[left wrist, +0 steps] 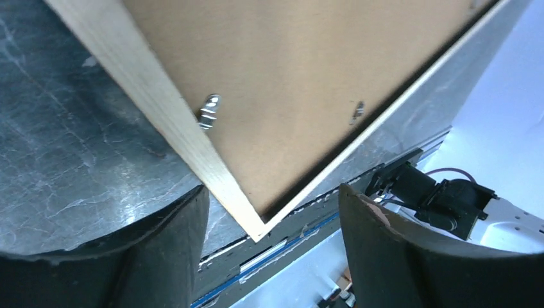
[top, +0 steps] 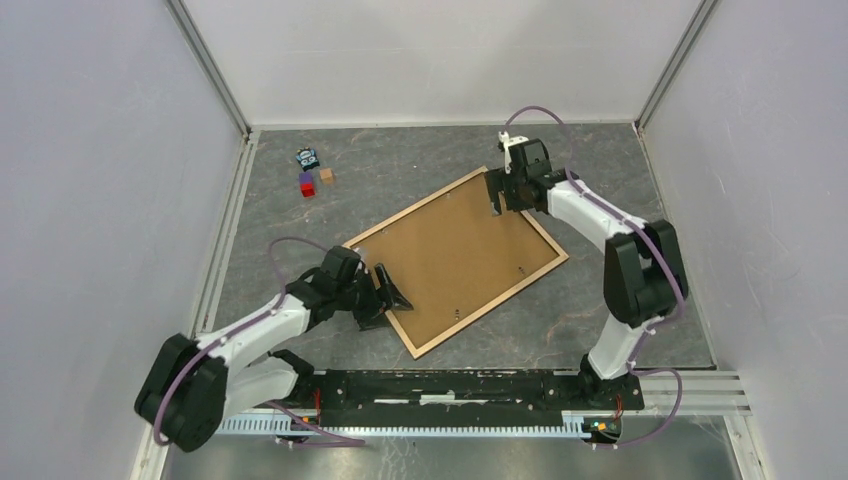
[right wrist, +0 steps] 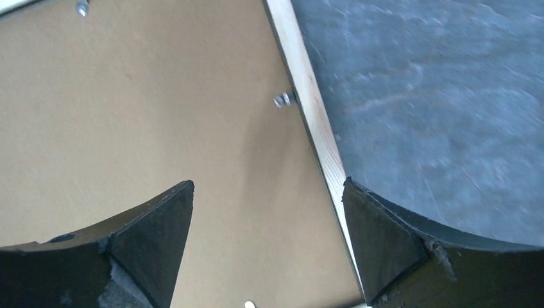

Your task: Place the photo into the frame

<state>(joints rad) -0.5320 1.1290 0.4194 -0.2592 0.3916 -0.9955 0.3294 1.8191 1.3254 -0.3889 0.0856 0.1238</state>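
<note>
The frame lies back side up and turned at an angle in the middle of the table, light wood rails around a brown backing board. The photo is hidden. My left gripper is open at the frame's near-left rail. In the left wrist view the frame's near corner shows between the spread fingers of the left gripper, untouched. My right gripper is open over the far right corner. In the right wrist view the right gripper straddles the rail and the board.
A small toy, a red and purple block and a brown cube sit at the far left. Small metal tabs stick out along the frame's inner edge. Grey walls enclose the table; the arms' mounting rail runs along the near edge.
</note>
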